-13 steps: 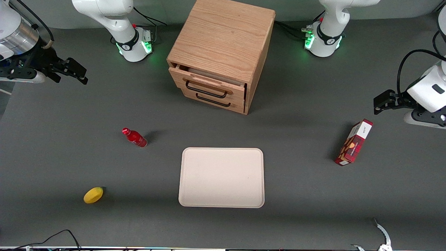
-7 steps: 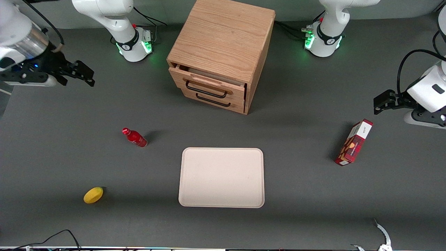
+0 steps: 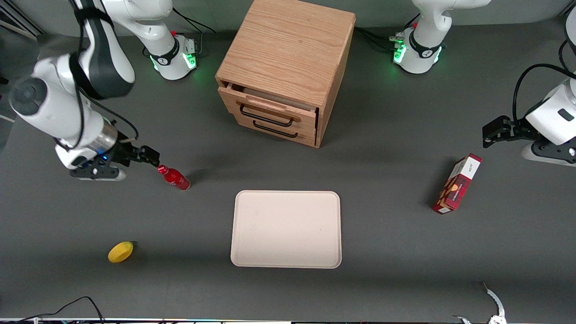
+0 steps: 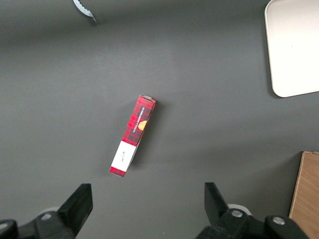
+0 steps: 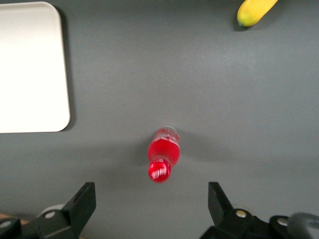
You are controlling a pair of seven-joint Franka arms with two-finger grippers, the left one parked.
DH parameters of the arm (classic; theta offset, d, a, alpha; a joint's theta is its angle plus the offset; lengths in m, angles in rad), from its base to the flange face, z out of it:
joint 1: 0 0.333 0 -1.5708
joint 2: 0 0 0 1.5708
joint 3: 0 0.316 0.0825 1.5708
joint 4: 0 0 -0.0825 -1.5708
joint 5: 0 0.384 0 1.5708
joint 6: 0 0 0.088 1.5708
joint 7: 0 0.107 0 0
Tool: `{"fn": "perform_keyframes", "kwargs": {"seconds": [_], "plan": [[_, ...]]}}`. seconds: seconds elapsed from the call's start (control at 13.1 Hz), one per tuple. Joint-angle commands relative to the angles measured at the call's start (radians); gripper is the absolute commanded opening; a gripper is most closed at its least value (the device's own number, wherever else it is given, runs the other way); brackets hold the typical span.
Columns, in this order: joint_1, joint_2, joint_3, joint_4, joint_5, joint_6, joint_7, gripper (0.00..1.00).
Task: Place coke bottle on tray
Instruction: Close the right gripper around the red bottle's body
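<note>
On the bench, the bottle (image 3: 173, 177) is standing upright and untouched, between the tray (image 3: 286, 229) and the working arm's end, apart from the tray's rim. The wrist view is looking straight down on its cap, bottle (image 5: 162, 154) sitting between the two spread fingers (image 5: 79, 206), tray (image 5: 30, 69) corner showing off to the side.

The claw (image 3: 150, 156) is released, jaws wide, now hanging just beside the cap and above it. A second ago it was sitting high up near the working arm's end, well apart from the bottle; half a second ago only slightly closer. So the arm is swinging in and down fast, and the approach is nearly done. Judging from this, the grasp is coming next: lowering around the bottle and clenching, not yet begun.

Nothing else is shifting: bottle, tray, lemon (image 3: 120, 251), cabinet (image 3: 288, 72) with its top drawer slightly out, and box (image 3: 456, 183) toward the parked arm's end are all lying where they were.

Tray is bare, placing is still all ahead.
</note>
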Motion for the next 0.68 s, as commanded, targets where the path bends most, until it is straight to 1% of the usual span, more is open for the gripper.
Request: {"fn": "perform_keyframes", "kwargs": {"seconds": [0.0,0.3,0.38,0.46,0.53,0.61], "plan": [[0.002,0.023,0.026,-0.093,-0.015,0.133,0.058,1.0],[0.002,0.024,0.026,-0.158,-0.017,0.19,0.072,1.0],[0.002,0.024,0.028,-0.162,-0.029,0.198,0.072,0.96],[0.001,0.024,0.028,-0.173,-0.049,0.212,0.072,0.9],[0.001,0.025,0.026,-0.179,-0.052,0.224,0.072,0.89],[0.001,0.024,0.026,-0.179,-0.052,0.224,0.072,0.84]]}}
